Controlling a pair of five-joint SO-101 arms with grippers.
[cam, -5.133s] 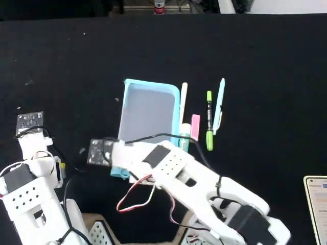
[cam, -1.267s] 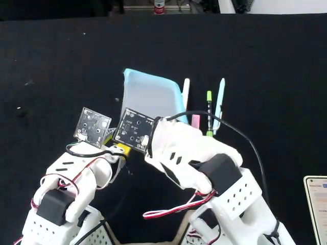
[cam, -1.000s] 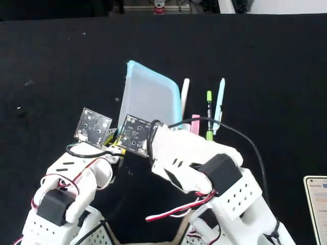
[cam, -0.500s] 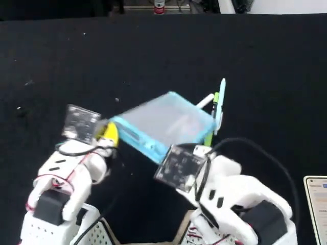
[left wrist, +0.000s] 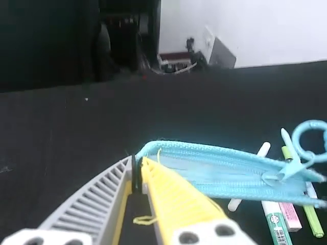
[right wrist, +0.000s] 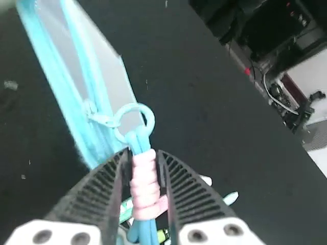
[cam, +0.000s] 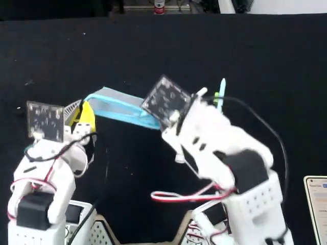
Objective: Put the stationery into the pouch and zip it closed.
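The light blue pouch (cam: 120, 107) hangs above the table, stretched between both arms. My left gripper (left wrist: 137, 164) is shut on one end of the pouch (left wrist: 214, 171); the high view shows it at the left (cam: 83, 114). My right gripper (right wrist: 142, 153) is shut on the pink and blue zip cord (right wrist: 143, 176), just behind its ring (right wrist: 134, 120). The zip slider (left wrist: 271, 178) sits near the end of the pouch toward the right arm (cam: 214, 148). A white pen (left wrist: 255, 158), a green marker (left wrist: 273, 224), a pink eraser (left wrist: 291, 214) and a light blue pen (cam: 220, 92) lie on the table beyond the pouch.
The black table (cam: 265, 61) stretches wide on all sides. A phone (cam: 317, 204) lies at its right edge. A red and white can (cam: 159, 6) stands past the far edge.
The pouch went from lying flat to being lifted and turned sideways. The left arm rose with its end, and the right arm pulled the zip cord to the right.
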